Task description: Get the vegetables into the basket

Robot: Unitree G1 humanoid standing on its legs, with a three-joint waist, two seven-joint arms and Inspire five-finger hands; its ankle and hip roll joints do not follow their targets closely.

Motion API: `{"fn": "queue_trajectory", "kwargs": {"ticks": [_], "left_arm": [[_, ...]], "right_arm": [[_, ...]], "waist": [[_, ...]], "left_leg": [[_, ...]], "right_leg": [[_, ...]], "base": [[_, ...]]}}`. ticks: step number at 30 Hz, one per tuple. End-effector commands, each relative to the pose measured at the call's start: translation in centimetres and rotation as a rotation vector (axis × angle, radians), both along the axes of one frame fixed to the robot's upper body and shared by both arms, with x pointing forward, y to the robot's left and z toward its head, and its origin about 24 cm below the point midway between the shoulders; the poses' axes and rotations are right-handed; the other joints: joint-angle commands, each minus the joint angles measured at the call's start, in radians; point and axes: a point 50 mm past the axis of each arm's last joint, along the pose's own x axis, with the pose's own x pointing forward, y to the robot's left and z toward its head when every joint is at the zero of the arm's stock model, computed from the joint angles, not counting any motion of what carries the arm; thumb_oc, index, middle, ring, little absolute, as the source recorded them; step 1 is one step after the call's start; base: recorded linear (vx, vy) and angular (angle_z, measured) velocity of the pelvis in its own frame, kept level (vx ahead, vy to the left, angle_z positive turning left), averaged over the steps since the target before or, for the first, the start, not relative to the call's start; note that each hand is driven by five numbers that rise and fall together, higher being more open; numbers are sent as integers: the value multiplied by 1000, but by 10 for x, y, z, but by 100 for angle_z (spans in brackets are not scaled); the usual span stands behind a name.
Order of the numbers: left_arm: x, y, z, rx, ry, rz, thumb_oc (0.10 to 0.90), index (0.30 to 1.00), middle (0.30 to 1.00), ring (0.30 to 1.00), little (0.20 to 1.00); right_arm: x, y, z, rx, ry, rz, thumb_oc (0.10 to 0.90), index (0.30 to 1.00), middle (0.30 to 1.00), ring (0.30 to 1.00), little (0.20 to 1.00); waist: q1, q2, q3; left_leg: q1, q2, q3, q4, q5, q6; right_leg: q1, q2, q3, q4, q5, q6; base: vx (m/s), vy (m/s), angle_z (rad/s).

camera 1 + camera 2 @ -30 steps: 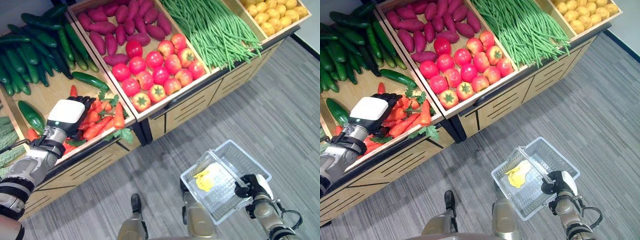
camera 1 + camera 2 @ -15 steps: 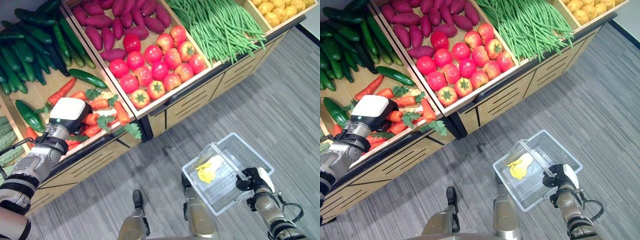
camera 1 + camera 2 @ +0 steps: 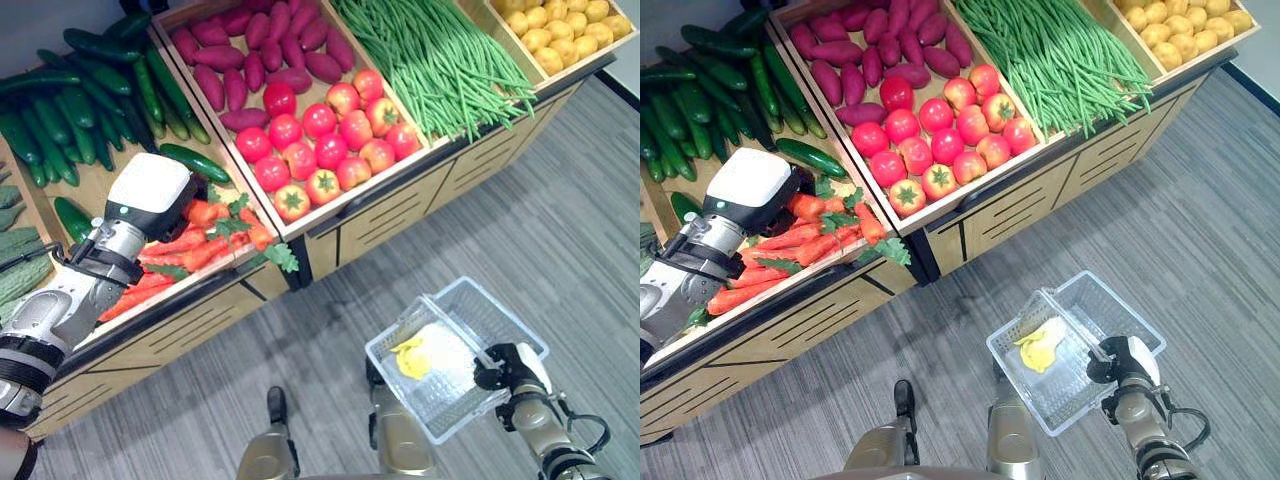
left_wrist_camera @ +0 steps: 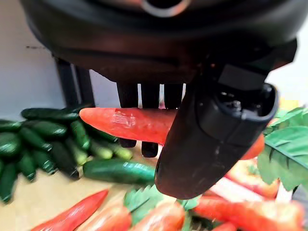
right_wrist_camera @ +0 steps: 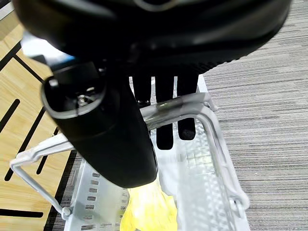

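A slanted wooden produce stand (image 3: pixel 400 205) of pale plank bins runs across the top of the scene. In its second bin from the left lie glossy dark green cucumbers (image 3: pixel 80 110), long and smooth, and below them a heap of tapered orange carrots (image 3: pixel 205 245) with ragged green leaf tops. The left hand (image 3: pixel 150 195), with its white back, hangs over this carrot heap; in the left wrist view its dark fingers (image 4: pixel 150 103) and thumb are curled round one smooth orange carrot (image 4: pixel 125 124), pinched crosswise above the others. The next bin holds purple-red sweet potatoes (image 3: pixel 265 55), matte and spindle-shaped, at the back and round shiny red tomatoes (image 3: pixel 325 140) with green stalk stars at the front. Beside it lies a thick sheaf of thin green long beans (image 3: pixel 440 55), and the far right bin holds small round yellow fruits (image 3: pixel 560 25). Lower right, over the grey wood-grain floor (image 3: pixel 560 220), the right hand (image 3: pixel 505 365) has its fingers (image 5: pixel 163 110) wrapped round the pale wire handle of a clear, grid-walled plastic basket (image 3: pixel 455 395). In the basket lies one crumpled yellow item (image 3: pixel 410 358), of what kind I cannot tell.
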Motion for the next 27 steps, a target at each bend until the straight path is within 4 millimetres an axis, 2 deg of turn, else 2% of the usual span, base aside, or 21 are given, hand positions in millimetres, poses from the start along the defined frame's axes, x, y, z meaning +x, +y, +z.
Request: {"fn": "queue_trajectory", "kwargs": {"ticks": [1, 8, 19, 23, 27], "left_arm": [[-4, 16, 52, -51, -188, 17, 400, 300, 300, 300, 300], [-10, -7, 46, -11, -121, -100, 400, 300, 300, 300, 300], [-16, -23, 37, -1, -49, -191, 400, 300, 300, 300, 300], [-17, -34, 40, 12, -53, -242, 400, 300, 300, 300, 300], [-14, -38, 41, 21, -42, -261, 400, 300, 300, 300, 300]], "right_arm": [[5, -18, 19, -72, -98, -20, 400, 300, 300, 300, 300], [3, -18, 18, -66, -101, -28, 400, 300, 300, 300, 300], [-7, -21, 15, -59, -88, -45, 400, 300, 300, 300, 300], [3, -23, 26, -68, -144, -42, 400, 300, 300, 300, 300], [-1, -23, 24, -62, -145, -60, 400, 300, 300, 300, 300]], "waist": [[-21, -54, -91], [-18, -58, -90], [-25, -47, -103], [-32, -65, -81], [-50, -65, -80]], "left_leg": [[11, 7, -25, 6, -57, -4], [16, 4, -26, 6, -60, -1], [55, -11, -10, 6, -73, 10], [10, -30, 18, 133, -125, 25], [11, -44, 44, 146, -144, 40]], "right_leg": [[85, -121, -7, 1, -102, 131], [89, -121, -3, 1, -105, 128], [109, -129, 8, 1, -112, 132], [86, -150, 36, 29, -101, 142], [47, -155, 59, 77, -75, 151]], "base": [[0, 0, 0], [0, 0, 0], [4, 3, -1], [-40, 63, -11], [-37, 130, -29]]}}
